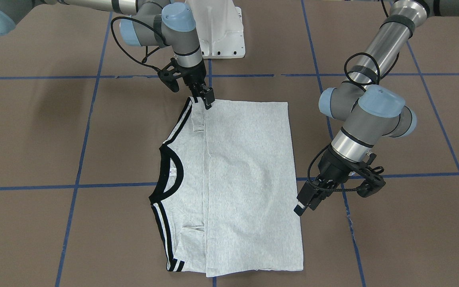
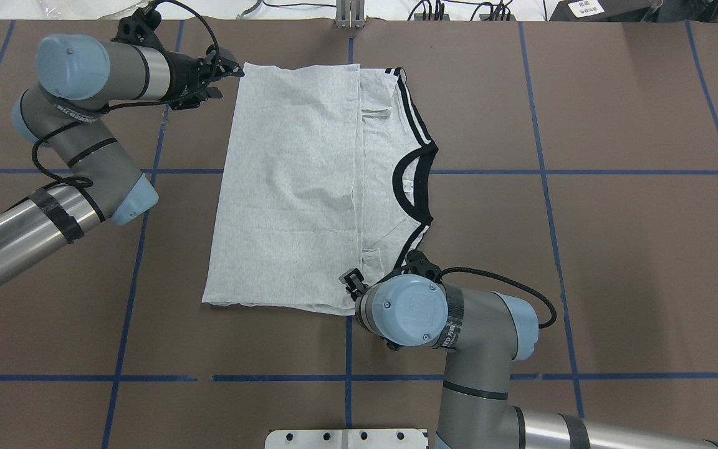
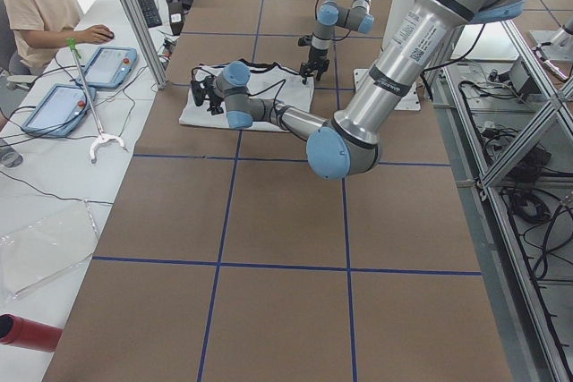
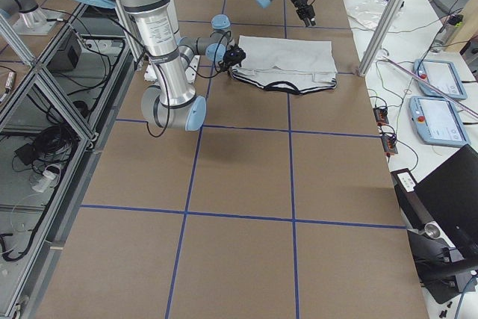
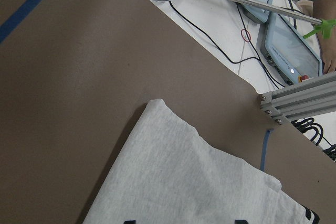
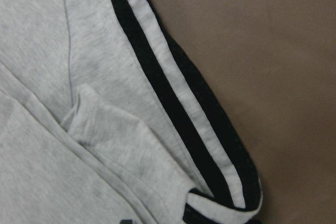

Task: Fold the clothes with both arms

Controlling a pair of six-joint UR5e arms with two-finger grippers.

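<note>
You have the T-shirt (image 1: 245, 167) lying flat and folded over itself at the centre of the table (image 1: 393, 239) in the front-facing view, black collar toward the frame's left. Your right claw (image 1: 207, 99) is at the shirt's top edge beside the striped trim, jaws seemingly apart. Your left claw (image 1: 306, 204) hangs just off the right edge, spread and empty.
</note>
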